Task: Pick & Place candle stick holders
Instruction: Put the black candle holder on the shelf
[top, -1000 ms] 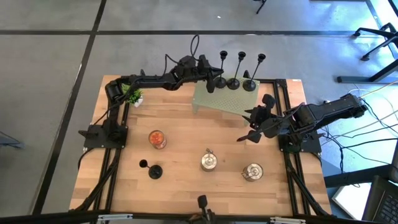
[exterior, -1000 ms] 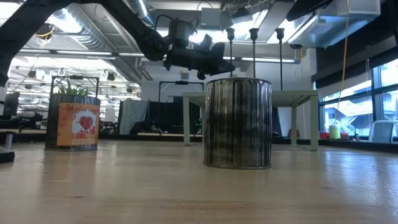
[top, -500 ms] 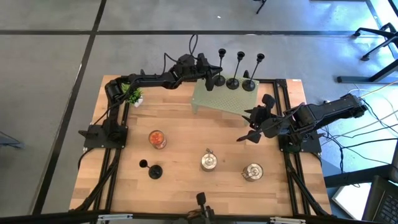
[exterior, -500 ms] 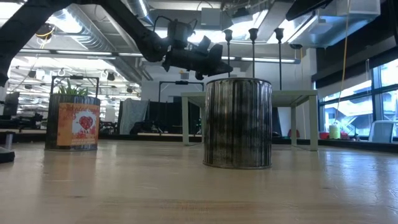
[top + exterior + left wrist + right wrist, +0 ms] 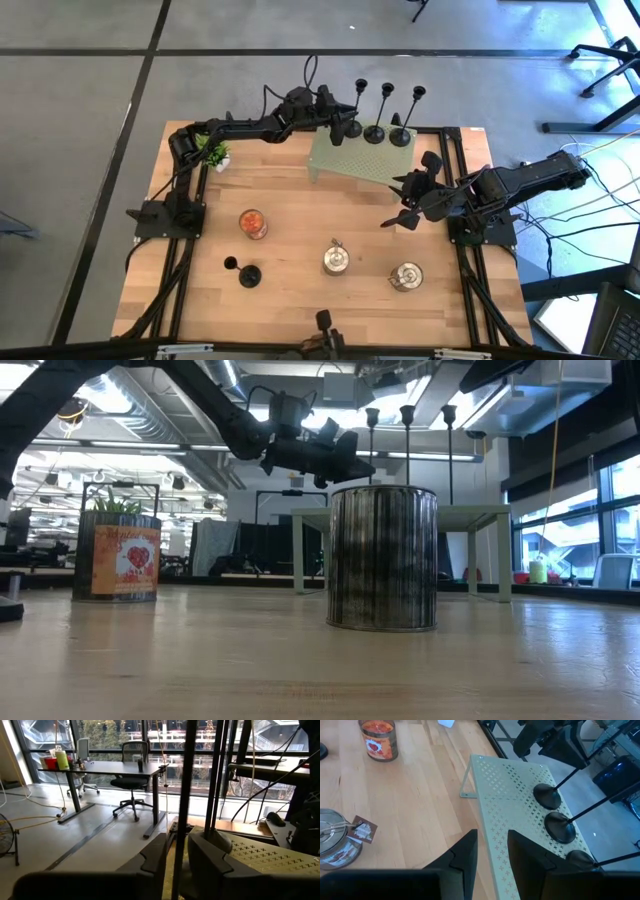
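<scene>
Three slim black candle stick holders (image 5: 352,128) (image 5: 376,133) (image 5: 401,137) stand by their round bases on a pale green perforated shelf (image 5: 350,162) at the table's far middle. My left gripper (image 5: 345,125) reaches level from the left to the leftmost holder. Its fingers are open and stand on either side of that holder's thin stem (image 5: 181,795) without touching it. A fourth black holder (image 5: 245,272) is on the wood near the front left. My right gripper (image 5: 400,215) hangs open over the table to the right of the shelf, slanting down, with nothing between its fingers (image 5: 492,840).
A glass jar with a red candle (image 5: 253,223) stands left of centre. Two silver tins (image 5: 337,259) (image 5: 405,276) stand near the front edge. A small potted plant (image 5: 213,155) is at the far left. Black frame rails run along both table sides.
</scene>
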`<act>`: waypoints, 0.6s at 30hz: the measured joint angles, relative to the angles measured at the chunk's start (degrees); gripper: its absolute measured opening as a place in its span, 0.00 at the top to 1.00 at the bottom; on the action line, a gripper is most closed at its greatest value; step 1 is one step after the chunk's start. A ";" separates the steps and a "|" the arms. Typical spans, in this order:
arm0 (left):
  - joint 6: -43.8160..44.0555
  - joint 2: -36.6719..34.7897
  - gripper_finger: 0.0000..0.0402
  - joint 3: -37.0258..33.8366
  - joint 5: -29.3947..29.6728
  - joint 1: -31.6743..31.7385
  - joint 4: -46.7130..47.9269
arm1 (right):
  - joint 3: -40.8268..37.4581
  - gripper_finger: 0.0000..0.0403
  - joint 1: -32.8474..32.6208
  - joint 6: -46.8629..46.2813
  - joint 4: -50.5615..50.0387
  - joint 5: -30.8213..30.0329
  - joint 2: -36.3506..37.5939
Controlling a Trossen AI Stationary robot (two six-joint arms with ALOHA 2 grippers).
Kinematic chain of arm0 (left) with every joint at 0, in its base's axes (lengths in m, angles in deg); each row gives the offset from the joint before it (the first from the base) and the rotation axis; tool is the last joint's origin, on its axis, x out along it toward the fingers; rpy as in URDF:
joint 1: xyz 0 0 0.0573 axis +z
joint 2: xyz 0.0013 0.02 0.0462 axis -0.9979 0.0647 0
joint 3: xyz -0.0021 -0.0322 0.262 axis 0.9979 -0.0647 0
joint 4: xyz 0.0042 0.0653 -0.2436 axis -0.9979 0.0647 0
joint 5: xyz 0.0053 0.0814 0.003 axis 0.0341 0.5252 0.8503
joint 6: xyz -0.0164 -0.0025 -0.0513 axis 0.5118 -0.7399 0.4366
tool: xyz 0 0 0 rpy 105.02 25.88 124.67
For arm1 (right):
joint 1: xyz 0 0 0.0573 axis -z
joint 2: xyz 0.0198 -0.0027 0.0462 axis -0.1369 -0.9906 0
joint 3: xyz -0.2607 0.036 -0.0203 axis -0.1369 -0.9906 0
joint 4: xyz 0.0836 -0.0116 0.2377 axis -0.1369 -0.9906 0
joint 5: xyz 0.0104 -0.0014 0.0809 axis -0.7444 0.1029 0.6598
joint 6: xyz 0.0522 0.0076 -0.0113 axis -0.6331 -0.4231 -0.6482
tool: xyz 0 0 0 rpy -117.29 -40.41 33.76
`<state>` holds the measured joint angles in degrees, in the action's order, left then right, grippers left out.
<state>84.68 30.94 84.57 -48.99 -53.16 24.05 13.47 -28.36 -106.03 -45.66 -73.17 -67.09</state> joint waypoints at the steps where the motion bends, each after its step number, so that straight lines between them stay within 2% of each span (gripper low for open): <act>1: 0.02 0.00 0.80 0.00 0.00 0.00 0.00 | 0.00 0.73 0.00 0.05 0.00 0.00 0.00; 4: 0.36 -0.20 0.76 0.00 -0.06 0.00 0.26 | 0.00 0.73 0.00 0.05 -0.04 0.00 0.00; 13: -0.21 -4.82 0.66 -0.02 -0.50 0.00 9.33 | 0.00 0.73 -0.01 0.07 -0.14 0.00 0.00; 18: -0.18 -9.53 0.63 -0.04 -0.52 0.00 19.35 | 0.00 0.73 -0.01 0.07 -0.13 0.02 0.00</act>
<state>84.50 21.41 84.53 -49.51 -53.16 43.40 13.47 -28.37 -105.96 -45.79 -73.15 -67.09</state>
